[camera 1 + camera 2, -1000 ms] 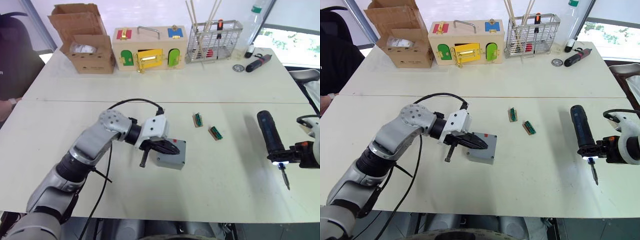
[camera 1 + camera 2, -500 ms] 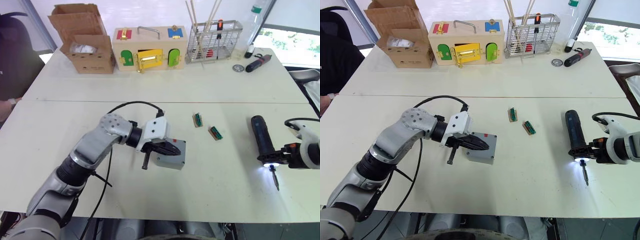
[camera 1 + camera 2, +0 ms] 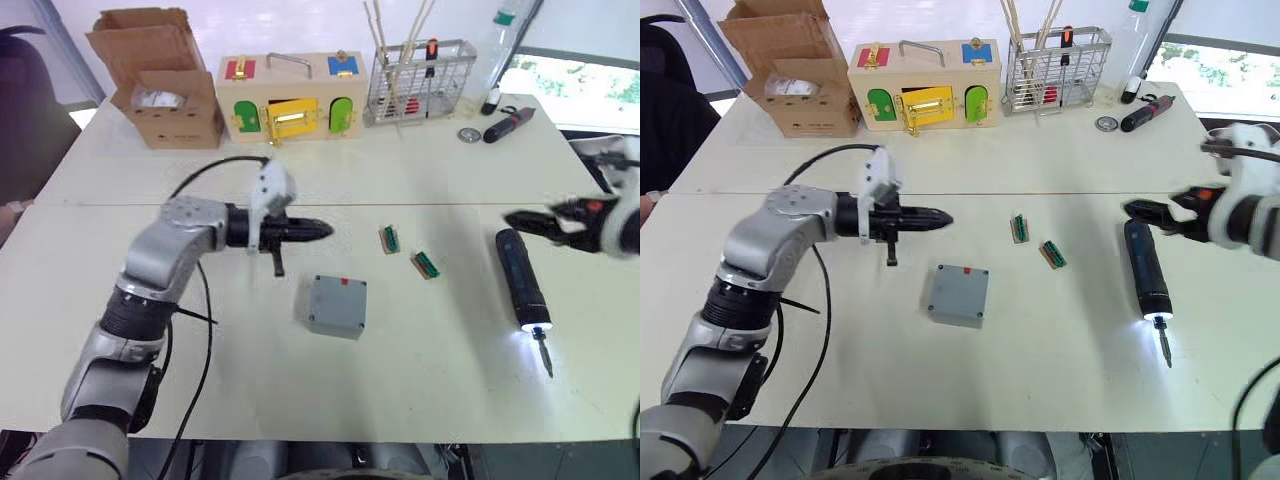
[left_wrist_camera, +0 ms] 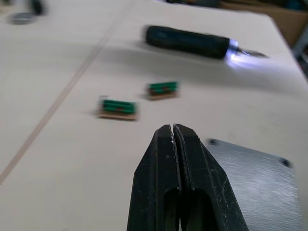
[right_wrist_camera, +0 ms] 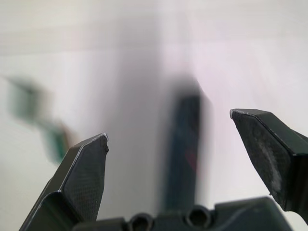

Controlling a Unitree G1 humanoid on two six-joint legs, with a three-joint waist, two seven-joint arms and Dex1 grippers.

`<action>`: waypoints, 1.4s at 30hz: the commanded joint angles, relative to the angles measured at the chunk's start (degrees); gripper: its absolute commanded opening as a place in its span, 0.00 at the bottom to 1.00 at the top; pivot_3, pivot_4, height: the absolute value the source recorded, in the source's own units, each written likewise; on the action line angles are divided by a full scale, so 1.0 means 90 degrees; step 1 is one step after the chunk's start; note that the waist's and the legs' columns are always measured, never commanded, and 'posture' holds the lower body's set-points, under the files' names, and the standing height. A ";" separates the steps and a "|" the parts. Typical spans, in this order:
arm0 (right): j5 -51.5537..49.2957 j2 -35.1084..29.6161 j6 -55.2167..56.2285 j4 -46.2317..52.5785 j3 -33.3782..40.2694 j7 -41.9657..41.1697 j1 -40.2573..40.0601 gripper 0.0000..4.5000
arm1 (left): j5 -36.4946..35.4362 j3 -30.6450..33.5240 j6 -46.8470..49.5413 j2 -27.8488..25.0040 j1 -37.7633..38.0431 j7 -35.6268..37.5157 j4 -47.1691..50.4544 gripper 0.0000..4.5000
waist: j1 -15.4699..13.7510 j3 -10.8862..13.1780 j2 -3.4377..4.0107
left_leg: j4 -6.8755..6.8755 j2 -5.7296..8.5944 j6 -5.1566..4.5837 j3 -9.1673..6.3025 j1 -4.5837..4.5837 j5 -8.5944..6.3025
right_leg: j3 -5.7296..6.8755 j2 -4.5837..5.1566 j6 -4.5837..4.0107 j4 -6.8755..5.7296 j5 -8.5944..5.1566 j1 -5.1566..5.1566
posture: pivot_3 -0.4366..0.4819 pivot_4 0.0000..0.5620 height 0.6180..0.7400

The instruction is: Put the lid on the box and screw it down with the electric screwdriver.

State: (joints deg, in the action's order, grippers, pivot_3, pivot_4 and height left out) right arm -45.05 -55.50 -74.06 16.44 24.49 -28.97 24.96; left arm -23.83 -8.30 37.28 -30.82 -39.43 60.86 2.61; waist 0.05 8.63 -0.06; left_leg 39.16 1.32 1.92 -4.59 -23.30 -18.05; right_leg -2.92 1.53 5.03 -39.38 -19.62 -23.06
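Head views. The box [image 3: 337,306], a grey square enclosure with a red tab on its far edge, sits near the middle of the table [image 3: 420,390] with the lid seemingly seated on top. The electric screwdriver [image 3: 524,281] lies flat well to the box's right, bit toward the robot, a light glowing at its nose. The left gripper [image 3: 312,231] hangs above the table beyond the box, fingers pressed together and empty. The right gripper [image 3: 1140,210] hovers just past the screwdriver's butt end, holding nothing. Two small green connectors [image 3: 391,239] lie between box and screwdriver.

Left wrist view. The two black fingers [image 4: 166,159] meet tip to tip. Past them are a corner of the lid [image 4: 262,168] with its screw holes, the green connectors and the lit screwdriver [image 4: 187,42].

Right wrist view. The fingers [image 5: 84,168] stand wide apart, with the blurred dark screwdriver [image 5: 183,144] lying on the table between them.

Handling, by judgement. The screwdriver looks rigid, fairly heavy and smooth-sided, and it can roll; grasp across the thick barrel at mid-length, clear of the thin bit. The box appears light and stiff, liable to slide, so it wants steadying by its side walls.
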 commanded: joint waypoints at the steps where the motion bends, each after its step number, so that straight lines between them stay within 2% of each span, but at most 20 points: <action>1: -0.0739 0.1153 0.0635 0.1690 0.0054 -0.0073 -0.0886 1.00 | 0.0037 0.0213 0.0124 -0.0352 0.0424 -0.0064 -0.0017 0.00 | 0.0045 -0.0001 -0.0002 | 0.0007 -0.0004 0.0007 -0.0002 0.0000 0.0004 | 0.0004 -0.0002 0.0000 -0.0007 0.0000 0.0001 | 0.48 0.27 1.00; 4: -0.0289 0.1904 0.1184 0.2141 -0.0574 0.0329 -0.1482 1.00 | 0.0211 0.0089 0.0032 -0.0678 0.0814 0.0004 0.0001 0.00 | 0.0060 0.0002 0.0003 | 0.0007 0.0012 0.0023 -0.0002 -0.0010 0.0013 | 0.0005 0.0017 0.0000 -0.0023 0.0000 -0.0005 | 0.48 0.27 1.00; 6: 0.0188 0.2005 0.1674 0.2287 -0.1029 0.0355 -0.1874 1.00 | 0.0209 0.0055 0.0126 -0.0849 0.1121 0.0015 0.0197 0.00 | 0.0055 0.0002 0.0003 | 0.0022 0.0025 0.0028 0.0003 -0.0011 0.0016 | 0.0000 0.0035 0.0003 -0.0003 0.0001 -0.0001 | 0.48 0.27 1.00; 9: 0.0519 0.1959 0.2192 0.2342 -0.1261 0.0136 -0.2450 0.85 | 0.0237 -0.0094 0.0143 -0.1095 0.1569 0.0120 0.0618 0.00 | 0.0045 0.0002 0.0003 | 0.0034 0.0025 0.0022 -0.0006 0.0000 0.0013 | 0.0003 0.0034 0.0007 0.0002 0.0004 0.0020 | 0.48 0.27 1.00; 15: 0.1009 0.1873 0.2815 0.2403 -0.1895 -0.0158 -0.3126 0.42 | 0.0165 -0.0402 0.0336 -0.0925 0.1764 0.0023 0.1002 0.00 | 0.0065 0.0002 0.0003 | 0.0032 0.0023 0.0008 -0.0011 0.0005 0.0005 | 0.0005 0.0029 0.0007 0.0000 0.0004 0.0024 | 0.48 0.27 1.00; 19: 0.1020 0.2033 0.2720 0.2429 -0.2261 -0.0023 -0.3045 0.01 | 0.0311 -0.0626 0.0247 -0.0866 0.1765 0.0033 0.0995 0.00 | 0.0088 0.0002 0.0003 | 0.0031 0.0020 0.0007 -0.0011 0.0009 0.0004 | 0.0005 0.0023 0.0007 -0.0005 0.0004 0.0024 | 0.48 0.27 1.00; 28: 0.0925 0.2112 0.2275 0.2520 -0.3078 -0.0037 -0.2684 0.01 | 0.0526 -0.0988 0.0001 -0.0728 0.1685 0.0101 0.0886 0.00 | 0.0068 0.0002 0.0003 | 0.0027 0.0019 0.0008 -0.0011 0.0014 0.0005 | 0.0004 0.0024 0.0007 -0.0005 0.0004 0.0029 | 0.48 0.27 1.00; 34: 0.0627 0.2049 0.1791 0.2659 -0.3243 -0.0174 -0.2521 0.01 | 0.0696 -0.1065 -0.0193 -0.0291 0.1388 -0.0039 0.0516 0.00 | 0.0075 0.0002 0.0003 | 0.0028 0.0020 0.0009 -0.0015 0.0015 0.0005 | 0.0007 0.0023 0.0007 -0.0005 0.0004 0.0030 | 0.48 0.27 1.00; 42: 0.0419 0.2112 0.1394 0.2908 -0.3390 -0.0092 -0.2475 0.01 | 0.1311 -0.1283 -0.1081 0.0192 0.0832 -0.0057 -0.0633 0.00 | 0.0066 0.0002 0.0002 | 0.0030 0.0021 0.0010 -0.0016 0.0015 0.0006 | 0.0009 0.0022 0.0007 -0.0005 0.0004 0.0030 | 0.48 0.27 1.00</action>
State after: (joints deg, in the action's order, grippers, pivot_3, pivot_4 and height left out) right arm -39.78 -37.01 -61.43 40.05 -6.23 -29.80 2.50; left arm -12.82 -19.76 29.81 -29.51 -30.57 60.60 -2.47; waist 0.64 8.65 -0.04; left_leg 39.43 1.51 2.01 -4.73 -23.17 -18.00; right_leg -2.85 1.73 5.09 -39.43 -19.59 -22.79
